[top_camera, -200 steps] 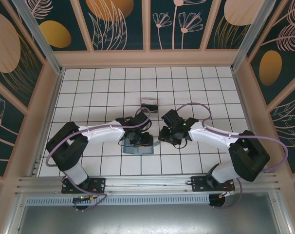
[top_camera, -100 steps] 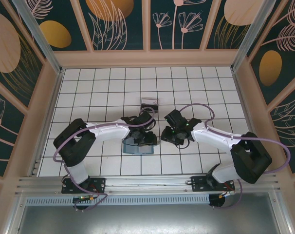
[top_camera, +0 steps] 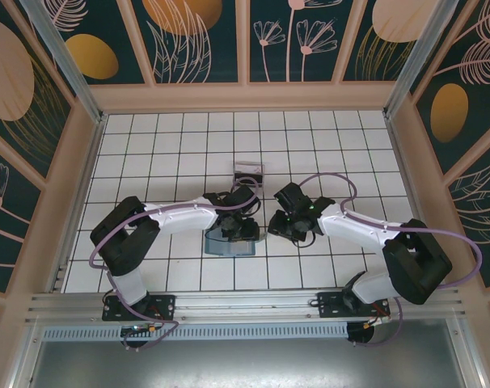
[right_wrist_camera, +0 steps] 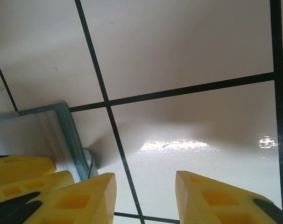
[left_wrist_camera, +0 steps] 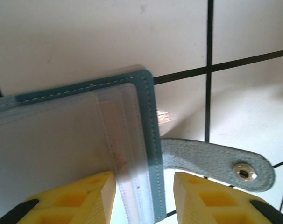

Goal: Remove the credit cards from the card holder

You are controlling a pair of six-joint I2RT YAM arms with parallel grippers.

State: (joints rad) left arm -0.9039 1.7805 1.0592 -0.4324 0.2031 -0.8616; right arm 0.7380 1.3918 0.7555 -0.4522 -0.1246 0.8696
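The card holder (top_camera: 222, 245) lies flat on the tiles, teal-edged with clear sleeves inside. In the left wrist view its right edge (left_wrist_camera: 148, 121) runs between my left gripper's (left_wrist_camera: 144, 182) yellow fingers, which stand open astride it, one over the sleeve and one beyond the edge. A pale sheet with a reddish mark shows through the sleeve (left_wrist_camera: 62, 144); I cannot make out separate credit cards. The grey snap strap (left_wrist_camera: 216, 158) sticks out to the right. My right gripper (right_wrist_camera: 145, 179) is open over bare tile, just right of the holder's corner (right_wrist_camera: 62, 123). From above, both grippers (top_camera: 247, 233) (top_camera: 275, 229) meet at the holder's right end.
A small clear plastic box (top_camera: 247, 172) stands about two tiles behind the holder. The left gripper's yellow fingers (right_wrist_camera: 24, 170) show at the lower left of the right wrist view. Wooden walls (top_camera: 82, 162) fence the white tiled floor.
The left arm has shifted a little to the right over the holder, and the right gripper has edged slightly to the right. Over the last half second almost nothing moved.
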